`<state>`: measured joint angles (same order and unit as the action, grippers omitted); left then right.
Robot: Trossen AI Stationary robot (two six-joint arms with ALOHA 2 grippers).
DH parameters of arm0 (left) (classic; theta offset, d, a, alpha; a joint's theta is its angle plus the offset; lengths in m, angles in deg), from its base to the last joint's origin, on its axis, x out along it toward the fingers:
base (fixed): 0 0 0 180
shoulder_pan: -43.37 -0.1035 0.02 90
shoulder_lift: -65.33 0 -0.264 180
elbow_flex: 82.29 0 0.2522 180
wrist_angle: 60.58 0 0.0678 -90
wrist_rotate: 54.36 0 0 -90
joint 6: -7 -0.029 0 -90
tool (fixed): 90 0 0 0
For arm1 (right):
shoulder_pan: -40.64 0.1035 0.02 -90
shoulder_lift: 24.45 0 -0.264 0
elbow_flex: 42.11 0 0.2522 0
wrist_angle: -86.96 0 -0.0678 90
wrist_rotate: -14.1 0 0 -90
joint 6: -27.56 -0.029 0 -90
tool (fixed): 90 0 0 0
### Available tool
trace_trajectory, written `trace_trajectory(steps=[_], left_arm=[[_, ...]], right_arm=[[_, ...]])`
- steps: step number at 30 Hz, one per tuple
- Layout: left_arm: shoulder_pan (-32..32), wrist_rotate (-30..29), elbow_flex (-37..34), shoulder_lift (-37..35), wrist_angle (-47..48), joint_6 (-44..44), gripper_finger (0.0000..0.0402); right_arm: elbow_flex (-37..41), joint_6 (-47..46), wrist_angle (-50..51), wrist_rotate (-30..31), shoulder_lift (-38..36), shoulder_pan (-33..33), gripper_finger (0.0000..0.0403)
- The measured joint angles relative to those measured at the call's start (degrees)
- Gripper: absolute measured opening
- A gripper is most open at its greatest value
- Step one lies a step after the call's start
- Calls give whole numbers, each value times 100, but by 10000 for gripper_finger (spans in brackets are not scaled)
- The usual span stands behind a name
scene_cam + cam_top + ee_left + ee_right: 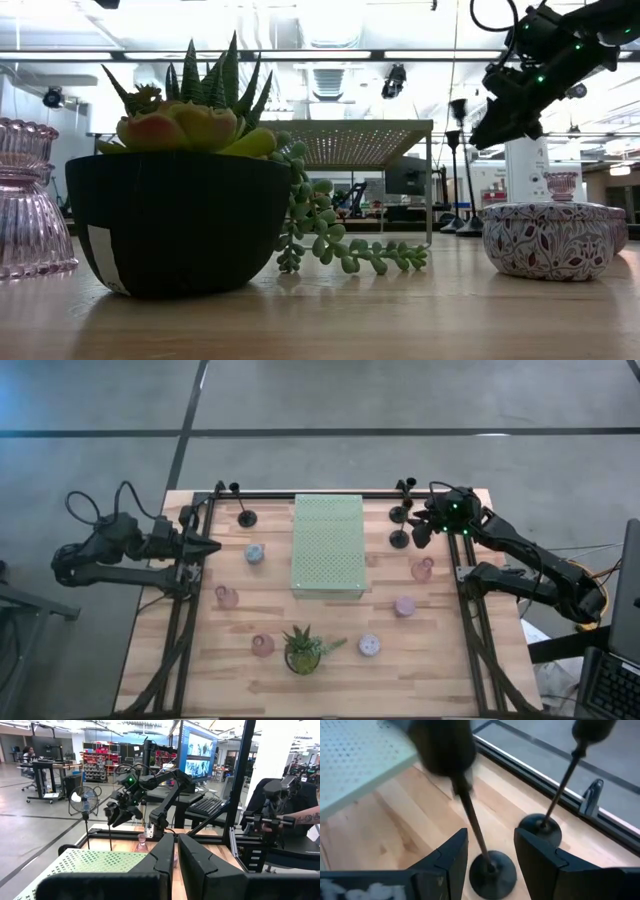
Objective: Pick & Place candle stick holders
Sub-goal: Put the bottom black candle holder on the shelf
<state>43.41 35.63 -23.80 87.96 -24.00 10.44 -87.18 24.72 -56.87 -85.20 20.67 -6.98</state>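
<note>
Right wrist view: the right gripper [490, 851] hangs with its fingers apart on either side of the thin stem of a tall black candle stick holder [475, 835], not yet touching it, the round disc base just below between the tips. A second black holder [555, 800] stands just beside it, nearer the bench's black rail [540, 772]. Both sit close off the side of the green perforated stand [327, 545] that faces the right arm. The holder looks light, rigid and top-heavy, likely to tip if nudged; the smooth, narrow stem could slip or swing, so a hold low on the stem, close above the base, seems safest. Pastel cups [422, 569] dot the wooden bench [330, 622] around the stand. On the far side of the stand from all this, the left gripper [205, 546] waits, fingers together.
</note>
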Motion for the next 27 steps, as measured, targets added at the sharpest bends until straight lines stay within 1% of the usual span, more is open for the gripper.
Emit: trace_trajectory(steps=[7, 15, 17, 19, 22, 23, 27], left_arm=[[-1, -2, 0, 0, -1, -1, 30], [-1, -2, 0, 0, -2, -1, 30], [-2, -2, 0, 0, -2, -2, 30], [-1, -2, 0, 0, -2, -1, 30], [0, -2, 2, 0, -2, 0, 30], [-1, -2, 1, 0, -2, -1, 30], [0, 0, 0, 0, -2, -1, 30]], right_arm=[[-8, -136, -227, -20, 57, 24, 146], [-8, -251, -584, -164, 376, 27, 120], [-8, -341, -649, -175, 465, 27, 106], [-8, -382, -651, -173, 513, 26, 84], [-39, -347, -626, -163, 526, 54, 31], [-73, -322, -617, -136, 506, 66, 21], [-411, -340, -469, -177, 387, 166, 13]])
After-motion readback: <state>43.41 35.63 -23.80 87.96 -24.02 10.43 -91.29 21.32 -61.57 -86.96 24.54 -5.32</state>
